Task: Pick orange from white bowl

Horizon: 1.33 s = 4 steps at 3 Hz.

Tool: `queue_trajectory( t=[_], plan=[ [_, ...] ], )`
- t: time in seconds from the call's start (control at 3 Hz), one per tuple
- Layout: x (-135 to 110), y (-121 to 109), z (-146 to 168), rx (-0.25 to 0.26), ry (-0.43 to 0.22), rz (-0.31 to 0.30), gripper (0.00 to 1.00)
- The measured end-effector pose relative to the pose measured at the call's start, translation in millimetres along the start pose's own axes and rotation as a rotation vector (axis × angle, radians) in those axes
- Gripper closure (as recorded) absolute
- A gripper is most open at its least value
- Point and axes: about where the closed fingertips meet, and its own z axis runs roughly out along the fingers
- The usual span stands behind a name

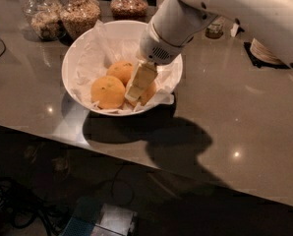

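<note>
The white bowl [82, 58], lined with crumpled white paper, stands on the grey counter at the upper left of centre. It holds three oranges. A deeper-orange one with dark specks [107, 91] lies at the front left and another [121, 71] lies behind it. The orange [150, 93] lies at the bowl's right side, mostly hidden. My gripper [139, 85] reaches down into the bowl from the upper right and sits right at this orange, covering its left part.
Three glass jars of grains [80, 14] stand behind the bowl at the counter's back edge. A stack of pale plates [264, 50] on a dark mat sits at the right. The counter's front edge [136, 154] runs just below the bowl, with dark floor and cables beneath.
</note>
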Motion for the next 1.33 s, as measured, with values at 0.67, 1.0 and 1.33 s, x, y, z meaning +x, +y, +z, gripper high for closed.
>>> queue_trajectory(
  t=[0.67, 1.0, 1.33],
  plan=[
    [7, 2, 20, -0.043, 0.006, 0.039, 0.23],
    [19, -5, 24, -0.036, 0.019, 0.075, 0.23],
    [29, -1, 33, -0.052, 0.024, 0.099, 0.23]
  ],
)
